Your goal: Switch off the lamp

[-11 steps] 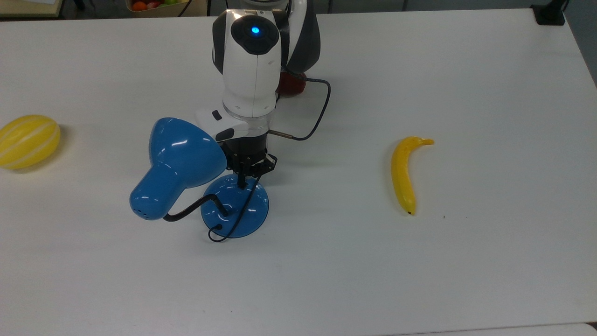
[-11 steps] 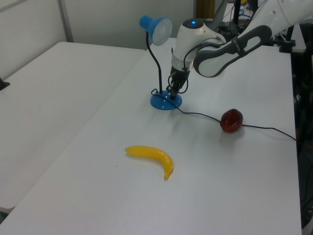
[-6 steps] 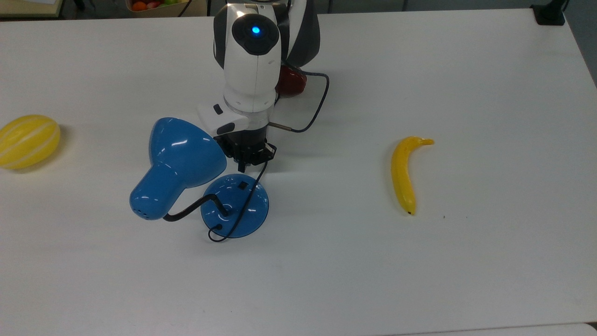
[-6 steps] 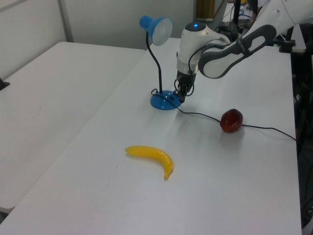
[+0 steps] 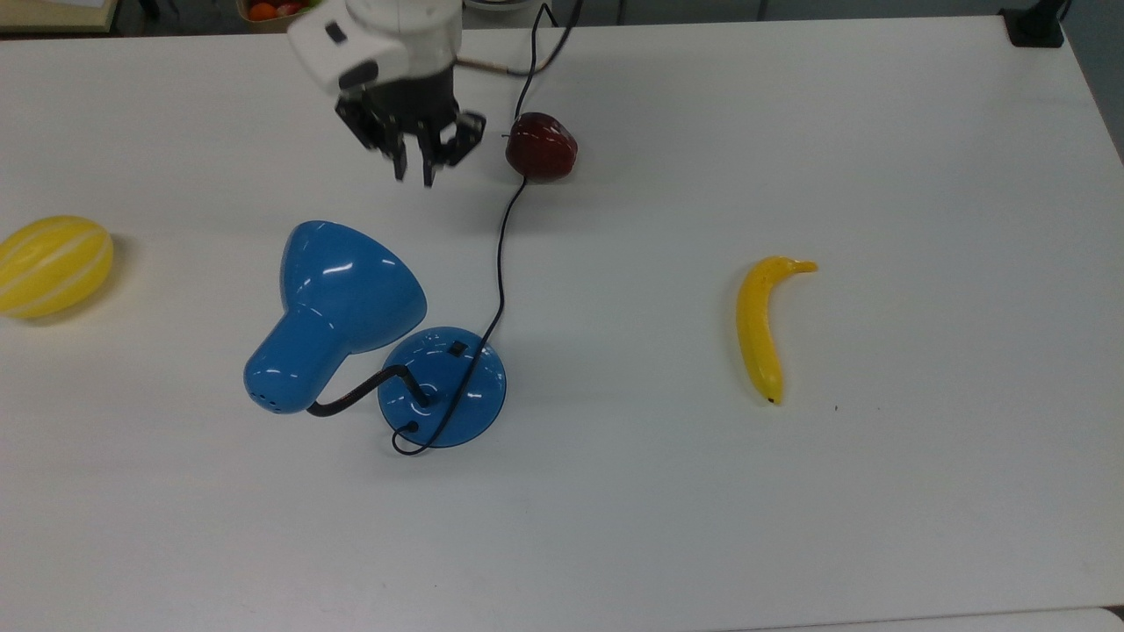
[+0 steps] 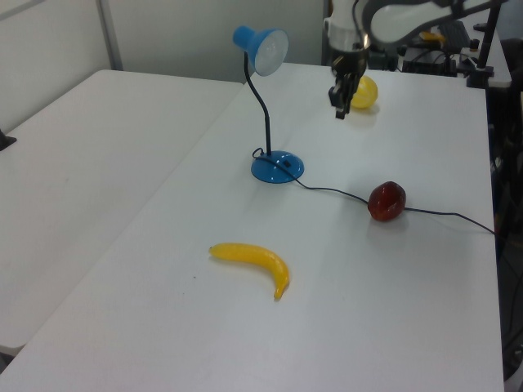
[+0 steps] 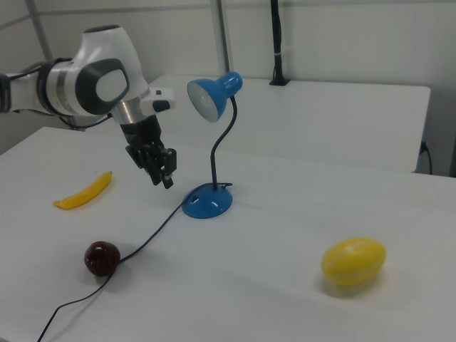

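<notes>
Although the arm hangs well clear of the lamp, you cannot confirm from these views that the light is out, so judge progress with care. Take the lamp's round domed blue base (image 5: 442, 387) as your landmark. Nearest you in the top view, the white counter (image 5: 790, 527) in front of the base is bare. The glossy blue desk lamp (image 7: 211, 149) stands upright near the counter's middle, its bent black neck (image 5: 356, 396) rising from the base and carrying the bell-shaped shade (image 5: 338, 307) toward the top view's left. The small black switch (image 5: 456, 348) sits on the far slope of the base, with nothing touching it. The shade's mouth in the right view gives no clear glow, which suggests the lamp is off, though that is a judgement.

The black cord (image 5: 500, 263) runs from the base away toward the dark red apple-like fruit (image 5: 541, 147). A yellow banana (image 5: 762, 323) lies well apart to the top view's right of the base, and a yellow striped melon (image 5: 53, 264) well apart to the top view's left.

Farthest off, the end effector (image 5: 413, 171) hangs above the counter beyond the shade, empty, its fingers close together with only a slight gap. If the press worked, only withdrawal remains; if not, you must return to the switch.
</notes>
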You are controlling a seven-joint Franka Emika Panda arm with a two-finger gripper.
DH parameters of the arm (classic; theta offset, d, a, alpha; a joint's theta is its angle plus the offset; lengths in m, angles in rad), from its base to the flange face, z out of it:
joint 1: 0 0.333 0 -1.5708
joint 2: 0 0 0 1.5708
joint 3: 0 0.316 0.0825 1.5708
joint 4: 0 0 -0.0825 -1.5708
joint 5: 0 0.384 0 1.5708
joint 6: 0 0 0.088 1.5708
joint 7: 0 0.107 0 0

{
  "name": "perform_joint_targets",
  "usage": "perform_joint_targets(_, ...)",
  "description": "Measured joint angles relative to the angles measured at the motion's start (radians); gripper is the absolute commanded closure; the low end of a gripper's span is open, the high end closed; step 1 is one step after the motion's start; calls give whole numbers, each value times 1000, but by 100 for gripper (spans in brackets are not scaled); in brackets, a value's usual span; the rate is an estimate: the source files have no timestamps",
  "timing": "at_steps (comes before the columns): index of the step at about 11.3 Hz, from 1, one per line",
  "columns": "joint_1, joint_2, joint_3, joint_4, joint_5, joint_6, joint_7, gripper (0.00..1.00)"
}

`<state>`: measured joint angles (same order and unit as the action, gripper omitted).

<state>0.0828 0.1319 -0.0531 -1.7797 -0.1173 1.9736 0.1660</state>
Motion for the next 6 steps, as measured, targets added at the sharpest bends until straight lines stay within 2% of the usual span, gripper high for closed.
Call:
perform_joint_targets(3,0,-142,-14,-78,0,-49,-23,0)
perform_joint_targets(6,-7,-231,-19,-101,0,-151,-23,0)
